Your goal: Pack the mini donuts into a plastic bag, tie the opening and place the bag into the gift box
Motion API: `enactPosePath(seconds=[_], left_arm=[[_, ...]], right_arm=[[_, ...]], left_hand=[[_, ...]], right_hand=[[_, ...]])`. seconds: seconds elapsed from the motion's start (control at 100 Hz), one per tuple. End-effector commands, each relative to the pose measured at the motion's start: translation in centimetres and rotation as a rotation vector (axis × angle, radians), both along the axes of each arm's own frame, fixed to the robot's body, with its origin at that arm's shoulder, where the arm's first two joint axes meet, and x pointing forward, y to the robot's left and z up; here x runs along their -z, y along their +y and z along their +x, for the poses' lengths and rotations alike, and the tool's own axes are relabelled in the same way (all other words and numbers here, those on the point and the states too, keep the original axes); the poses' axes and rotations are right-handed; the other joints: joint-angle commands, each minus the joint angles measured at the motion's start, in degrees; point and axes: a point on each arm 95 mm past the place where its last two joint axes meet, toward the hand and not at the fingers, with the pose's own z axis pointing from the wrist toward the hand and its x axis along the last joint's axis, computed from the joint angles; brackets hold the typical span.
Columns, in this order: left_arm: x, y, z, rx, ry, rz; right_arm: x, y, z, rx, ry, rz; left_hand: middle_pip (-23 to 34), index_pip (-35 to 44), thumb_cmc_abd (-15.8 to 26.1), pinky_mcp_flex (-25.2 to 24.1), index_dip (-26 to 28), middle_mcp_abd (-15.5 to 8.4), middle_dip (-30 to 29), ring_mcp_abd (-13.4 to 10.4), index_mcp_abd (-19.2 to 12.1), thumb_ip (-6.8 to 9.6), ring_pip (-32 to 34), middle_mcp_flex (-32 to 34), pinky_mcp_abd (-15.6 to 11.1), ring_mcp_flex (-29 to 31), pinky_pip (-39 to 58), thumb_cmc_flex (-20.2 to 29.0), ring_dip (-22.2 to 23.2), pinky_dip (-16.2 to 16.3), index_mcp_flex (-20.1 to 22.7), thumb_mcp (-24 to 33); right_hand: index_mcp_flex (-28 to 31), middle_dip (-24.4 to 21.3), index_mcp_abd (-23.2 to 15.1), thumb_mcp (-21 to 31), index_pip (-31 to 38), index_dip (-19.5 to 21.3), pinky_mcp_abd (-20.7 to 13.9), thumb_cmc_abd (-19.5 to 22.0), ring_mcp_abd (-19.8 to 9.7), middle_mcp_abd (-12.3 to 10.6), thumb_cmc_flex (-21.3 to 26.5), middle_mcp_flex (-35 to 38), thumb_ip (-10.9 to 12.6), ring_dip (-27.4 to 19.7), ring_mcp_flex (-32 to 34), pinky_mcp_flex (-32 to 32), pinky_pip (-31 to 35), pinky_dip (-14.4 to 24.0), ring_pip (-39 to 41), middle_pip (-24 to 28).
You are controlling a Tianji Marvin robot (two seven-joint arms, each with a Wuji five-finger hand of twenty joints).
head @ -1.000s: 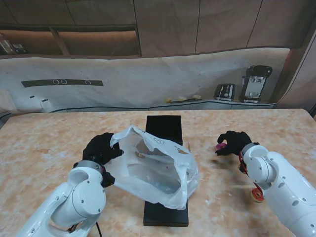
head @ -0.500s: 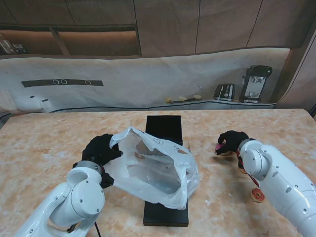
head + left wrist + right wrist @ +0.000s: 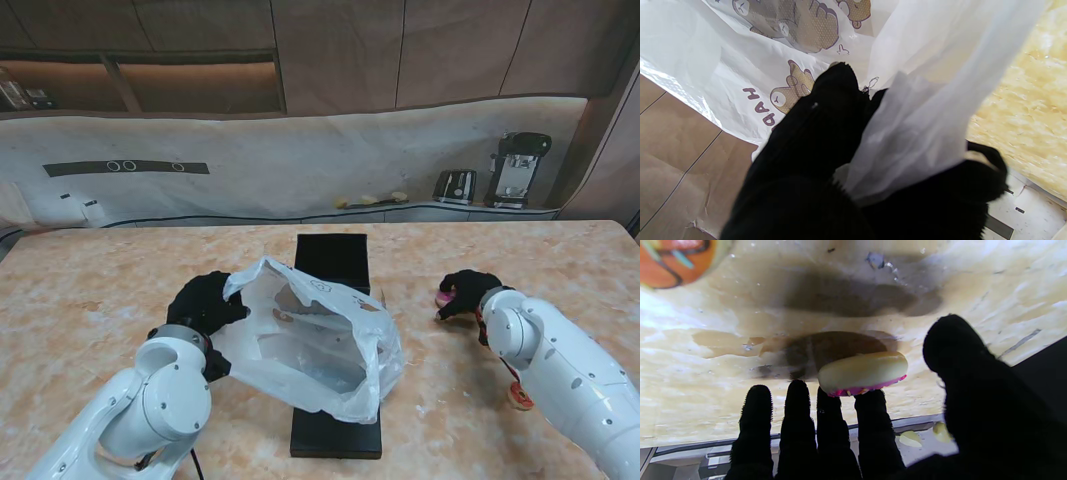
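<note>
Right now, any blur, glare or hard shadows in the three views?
Stand view: sharp, even light. Left wrist: glare whitens the plastic bag; the left hand is featureless black. Right wrist: the pink donut casts a dark shadow on the table; thumb close and soft.

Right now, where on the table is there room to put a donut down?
Bare tabletop lies left of the left hand, and between the plastic bag and the right hand. The middle is crowded: bag over black gift box.

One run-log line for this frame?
left hand: shut on plastic bag, mouth open | right hand: open over pink donut, not gripped | gift box: under bag
</note>
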Motion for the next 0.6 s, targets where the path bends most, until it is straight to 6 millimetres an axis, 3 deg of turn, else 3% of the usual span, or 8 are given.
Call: enactPosePath(seconds=[0.0, 0.25, 0.42, 0.46, 0.49, 0.53, 0.59], left_arm=[[-0.2, -0.2, -0.1, 0.009, 0.005, -0.004], [-0.2, -0.1, 0.0, 0.008, 0.008, -0.006], [-0.2, 0.1, -0.1, 0.002, 0.01, -0.002], [-0.2, 0.1, -0.1, 0.001, 0.011, -0.001], [-0.2, 0.1, -0.1, 0.0, 0.011, -0.001], [-0.2, 0.1, -0.1, -0.001, 0.01, 0.0], [-0.2, 0.2, -0.1, -0.001, 0.009, 0.0]], right_arm=[[1.6, 0.2, -0.7, 0.0, 0.05, -0.015], [2.3, 0.4, -0.5, 0.025, 0.03, -0.052], [2.7, 0.6, -0.3, 0.04, -0.014, -0.062], [2.8, 0.7, -0.3, 0.045, -0.031, -0.055], [2.8, 0.7, -0.2, 0.042, -0.053, -0.052], [2.8, 0.7, -0.1, 0.027, -0.081, -0.052], [2.6, 0.7, 0.0, 0.01, -0.118, -0.055]], left_hand=[[0.7, -0.8, -1.0, -0.2, -0.7, -0.5, 0.6, 1.5, 0.2, 0.68, 1.4, -0.2, -1.6, -0.6, 5.4, -0.3, 0.4, -0.4, -0.1, 0.7], [-0.1, -1.1, -0.3, -2.3, -0.7, -0.3, 1.5, 2.3, 0.0, 0.65, 0.5, -1.1, -1.1, -2.2, 4.6, -0.1, 0.9, 0.5, -0.6, 0.2], [-0.4, -1.1, -0.2, -2.5, -0.7, -0.3, 1.7, 2.5, 0.0, 0.69, 0.2, -1.1, -1.0, -2.4, 4.4, 0.1, 1.0, 0.9, -0.7, 0.0], [-0.4, -1.2, -0.2, -2.5, -0.7, -0.3, 1.7, 2.5, 0.0, 0.69, 0.2, -1.0, -1.0, -2.5, 4.3, 0.1, 1.0, 1.0, -0.7, 0.0], [-0.4, -1.2, -0.2, -2.5, -0.7, -0.3, 1.8, 2.5, 0.0, 0.7, 0.2, -1.0, -1.0, -2.4, 4.3, 0.1, 1.0, 1.0, -0.7, 0.0], [-0.5, -1.2, -0.1, -2.5, -0.7, -0.3, 1.8, 2.5, 0.0, 0.71, 0.2, -1.1, -1.0, -2.4, 4.3, 0.1, 1.1, 1.1, -0.7, -0.1], [-0.7, -1.3, 0.1, -3.5, -0.8, -0.3, 2.0, 2.8, -0.1, 0.74, -0.1, -1.5, -0.8, -3.1, 3.8, 0.2, 1.1, 1.4, -0.9, -0.2]], right_hand=[[2.1, 3.2, 0.7, 2.3, 2.7, 0.7, -0.9, -2.8, 0.6, 1.1, 2.4, -0.7, 0.2, 2.4, 1.0, 1.4, 3.8, 1.2, 2.3, 1.9], [6.4, 10.2, 0.9, 16.4, 8.7, 1.9, -6.3, -7.5, 0.9, 0.3, 8.0, 4.3, -1.0, 12.1, 7.7, 11.8, 22.9, 3.4, 18.3, 10.9], [12.4, 14.3, -3.2, 23.4, 12.9, 2.2, -8.3, -6.0, 1.1, -0.8, 8.3, 12.4, -1.6, 15.9, 16.6, 20.3, 30.2, 4.0, 26.3, 15.2], [13.3, 14.7, -5.6, 23.5, 12.7, 0.6, -8.6, -3.3, 1.3, -1.1, 8.8, 13.6, -2.8, 16.3, 18.1, 21.4, 31.3, 3.9, 27.4, 15.2], [13.7, 15.7, -6.6, 23.3, 15.8, -5.7, -9.0, -2.2, 1.3, -1.3, 9.8, 15.2, -5.7, 16.5, 19.5, 22.5, 32.4, 3.4, 28.3, 15.0], [14.5, 16.3, -7.4, 22.9, 18.5, -9.3, -9.2, -1.9, 1.4, -1.6, 11.0, 17.4, -7.8, 16.6, 21.3, 24.1, 33.5, 3.2, 29.5, 15.0], [15.9, 16.6, -7.5, 22.2, 22.0, -12.4, -9.3, -1.4, 1.6, -2.0, 12.0, 20.0, -9.0, 16.2, 23.4, 26.2, 34.7, 3.0, 30.5, 14.8]])
